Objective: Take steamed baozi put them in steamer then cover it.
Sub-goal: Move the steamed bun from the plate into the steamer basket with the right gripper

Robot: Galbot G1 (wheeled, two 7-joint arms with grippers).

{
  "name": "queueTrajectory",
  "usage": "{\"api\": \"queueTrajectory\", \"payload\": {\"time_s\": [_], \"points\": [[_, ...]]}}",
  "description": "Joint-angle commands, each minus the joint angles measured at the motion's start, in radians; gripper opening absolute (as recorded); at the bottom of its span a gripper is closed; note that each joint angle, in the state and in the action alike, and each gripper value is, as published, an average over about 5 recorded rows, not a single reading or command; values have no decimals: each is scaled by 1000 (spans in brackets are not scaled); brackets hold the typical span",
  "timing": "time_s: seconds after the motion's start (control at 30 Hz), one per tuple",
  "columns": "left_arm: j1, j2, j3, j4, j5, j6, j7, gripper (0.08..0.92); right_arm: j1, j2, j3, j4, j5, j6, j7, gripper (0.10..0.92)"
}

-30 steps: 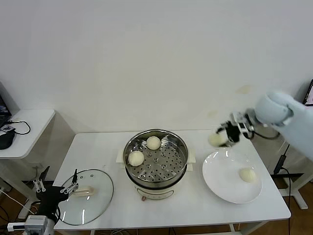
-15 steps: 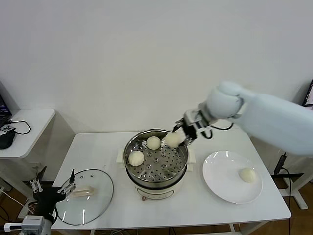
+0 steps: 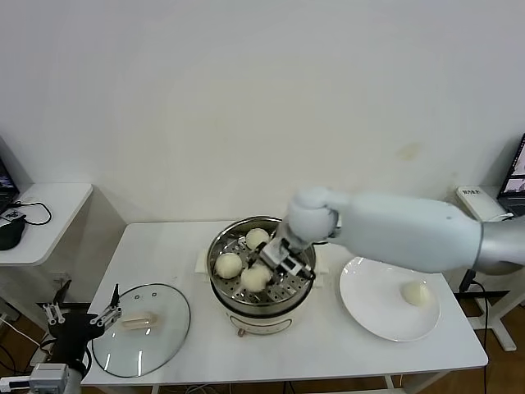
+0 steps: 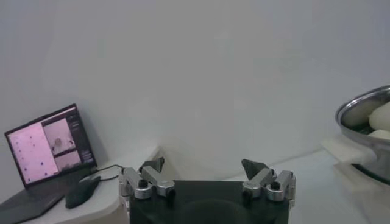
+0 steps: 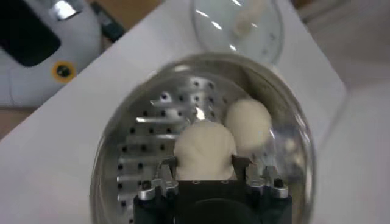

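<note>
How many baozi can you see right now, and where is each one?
4. Two baozi rest in the steamer: one at the back, one on the left. A third is held in the right tool inside the steamer. The fourth is on the white plate.

Smooth white right arm (image 3: 394, 230), black-and-silver jaws.

Bright, even indoor light fills the head view, leaving only soft shadows under the steamer (image 3: 261, 271). White glints sit on its steel rim and the glass lid (image 3: 141, 328). The right wrist view is blurred throughout.
</note>
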Motion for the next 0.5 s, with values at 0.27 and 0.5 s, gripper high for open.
{"api": "queueTrajectory", "payload": {"time_s": [0.27, 0.5], "points": [[-1, -4, 0, 0, 0, 0, 0, 823, -3, 60, -55, 0, -149, 173, -3, 585], [-6, 2, 0, 4, -2, 1, 0, 823, 57, -11, 26, 0, -136, 173, -40, 685]]}}
